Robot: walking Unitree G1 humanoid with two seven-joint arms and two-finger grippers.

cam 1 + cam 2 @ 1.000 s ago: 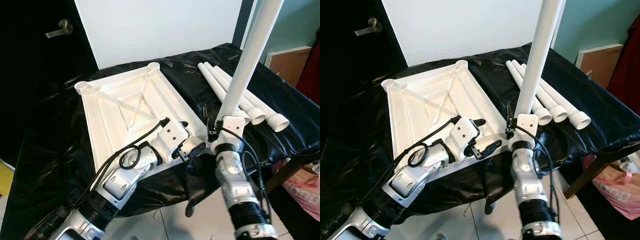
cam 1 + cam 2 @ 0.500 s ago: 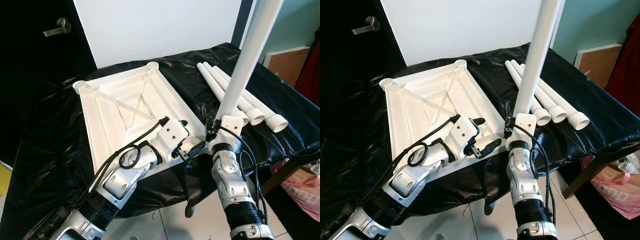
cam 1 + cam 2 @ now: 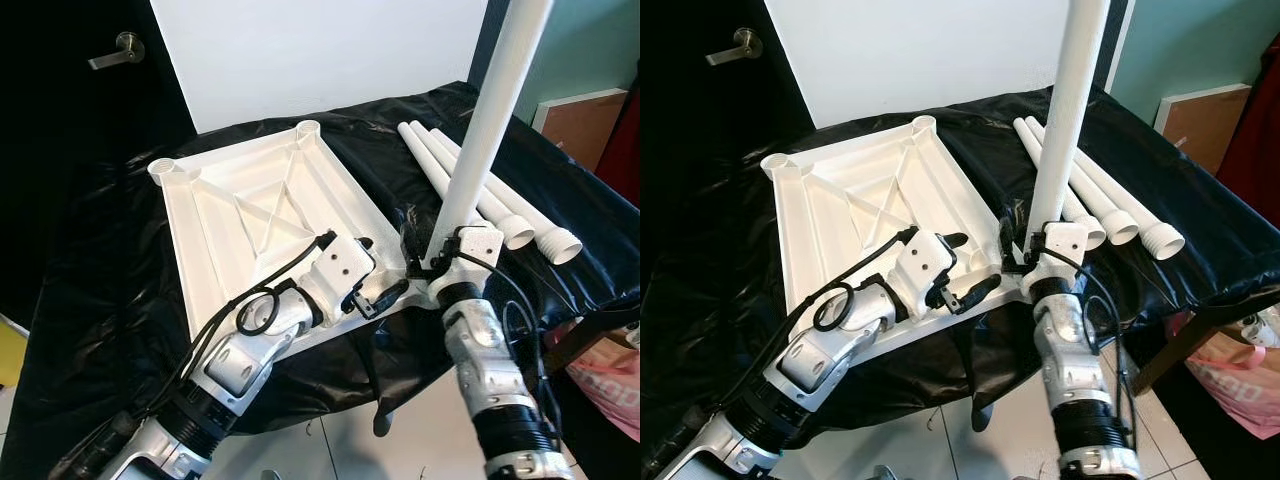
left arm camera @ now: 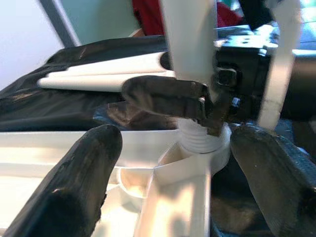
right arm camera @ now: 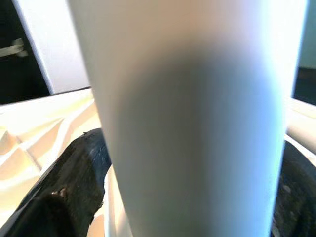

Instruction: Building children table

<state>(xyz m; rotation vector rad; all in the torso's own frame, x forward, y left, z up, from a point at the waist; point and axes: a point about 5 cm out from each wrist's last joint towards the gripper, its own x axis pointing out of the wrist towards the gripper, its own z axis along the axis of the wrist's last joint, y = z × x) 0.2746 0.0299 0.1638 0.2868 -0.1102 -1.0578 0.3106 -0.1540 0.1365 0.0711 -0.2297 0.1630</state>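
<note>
The white tabletop (image 3: 250,210) lies upside down on the black-covered table (image 3: 100,280). My right gripper (image 3: 432,262) is open around a long white leg (image 3: 485,130), which stands nearly upright over the tabletop's near right corner. In the left wrist view the leg's threaded end (image 4: 197,139) sits in the corner socket (image 4: 217,150). My left gripper (image 3: 375,272) is open, with one finger on each side of that corner. Its fingertips (image 4: 89,182) stand close to the socket. In the right wrist view the leg (image 5: 192,113) is very close.
Three spare white legs (image 3: 490,200) lie side by side on the table's right part. A dark door with a lever handle (image 3: 110,50) is at the back left. A wooden board (image 3: 590,115) and a pink bag (image 3: 610,390) stand to the right, with tiled floor below the table's front edge.
The leg now stands a little more upright, and my right wrist has shifted slightly to the right. My left gripper has stayed at the corner.
</note>
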